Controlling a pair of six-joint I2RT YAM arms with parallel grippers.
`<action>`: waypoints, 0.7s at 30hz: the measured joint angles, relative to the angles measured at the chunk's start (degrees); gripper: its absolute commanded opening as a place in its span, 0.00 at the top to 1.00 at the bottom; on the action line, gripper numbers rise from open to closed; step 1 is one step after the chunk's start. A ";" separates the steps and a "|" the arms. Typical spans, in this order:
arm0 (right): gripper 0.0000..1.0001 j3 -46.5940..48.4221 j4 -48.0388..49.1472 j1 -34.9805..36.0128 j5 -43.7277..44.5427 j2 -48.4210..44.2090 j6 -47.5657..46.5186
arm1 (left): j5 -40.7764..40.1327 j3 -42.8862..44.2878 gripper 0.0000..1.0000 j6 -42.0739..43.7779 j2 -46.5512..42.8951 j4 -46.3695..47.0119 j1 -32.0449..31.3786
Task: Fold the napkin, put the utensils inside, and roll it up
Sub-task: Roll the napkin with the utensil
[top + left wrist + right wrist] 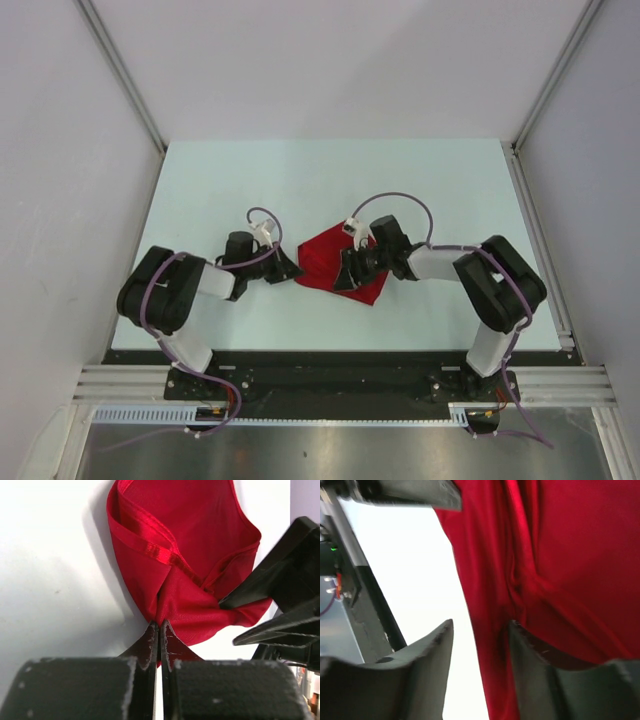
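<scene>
The red napkin (325, 255) lies bunched in folds on the middle of the table between both arms. My left gripper (290, 268) is at its left corner. In the left wrist view this gripper (160, 625) is shut, with a corner of the napkin (185, 555) pinched at its tips. My right gripper (345, 272) is over the cloth's near side. In the right wrist view it (481, 624) stands open, the napkin (560, 555) edge hanging between its fingers, one fingertip (520, 635) against the cloth. The utensils are out of view.
The pale green table (220, 190) is enclosed by grey walls at the left, right and back. A black rail (330, 365) with both arm bases runs along the near edge. The right gripper's fingers (272, 587) reach close to the left gripper.
</scene>
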 measured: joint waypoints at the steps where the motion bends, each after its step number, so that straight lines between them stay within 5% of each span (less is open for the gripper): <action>1: 0.40 -0.17 -2.12 0.00 1.09 -1.55 -0.33 | 0.00 0.57 1.00 -0.02 0.00 -1.18 -0.04; 7: 0.35 -1.68 -13.77 1.55 11.91 -11.34 -3.26 | -0.17 4.22 1.00 0.13 -0.24 -9.18 -0.04; 14: 0.33 -5.11 -18.14 11.45 28.94 -22.73 -5.64 | -1.79 6.43 1.00 0.31 -1.33 -15.80 -0.04; 21: 0.33 -6.93 -18.60 11.02 35.87 -22.45 -5.49 | -2.05 6.56 1.00 0.42 -1.86 -17.33 -0.04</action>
